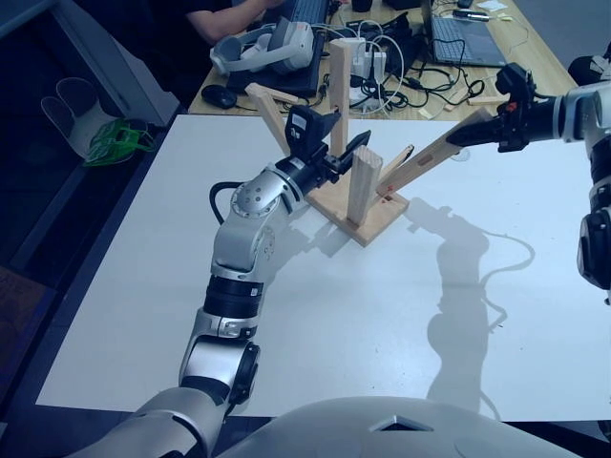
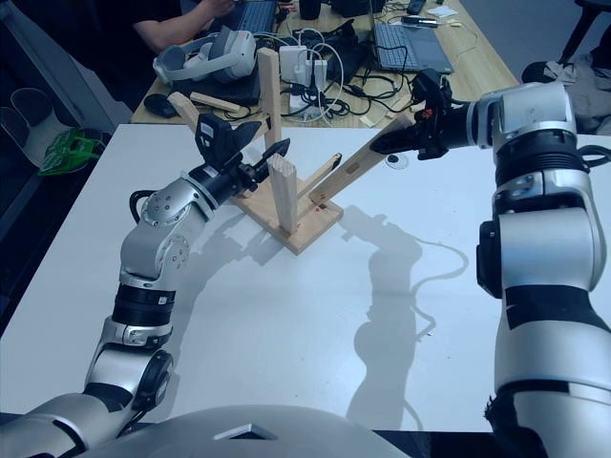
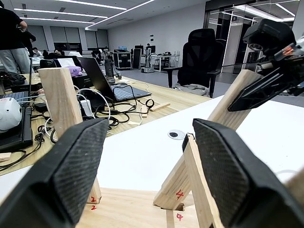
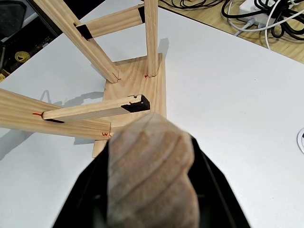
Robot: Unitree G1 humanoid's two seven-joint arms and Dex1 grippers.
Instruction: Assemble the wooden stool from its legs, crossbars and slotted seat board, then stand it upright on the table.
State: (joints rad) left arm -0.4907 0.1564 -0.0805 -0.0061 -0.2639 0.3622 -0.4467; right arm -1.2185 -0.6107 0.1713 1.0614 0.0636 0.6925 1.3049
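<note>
Stool inverted: seat board [image 1: 372,221] flat on white table [image 1: 382,324], legs [image 1: 363,186] pointing up.
Right gripper [image 1: 480,128] pinches the top end of the tilted leg [image 1: 430,155]. Left gripper [image 1: 334,143] raised beside an upright leg, jaws part open, facing the legs.

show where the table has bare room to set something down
Free: the table between the seat board, the left arm and the near edge. Crowded: around the seat board, where the left gripper and right gripper are among the legs.
</note>
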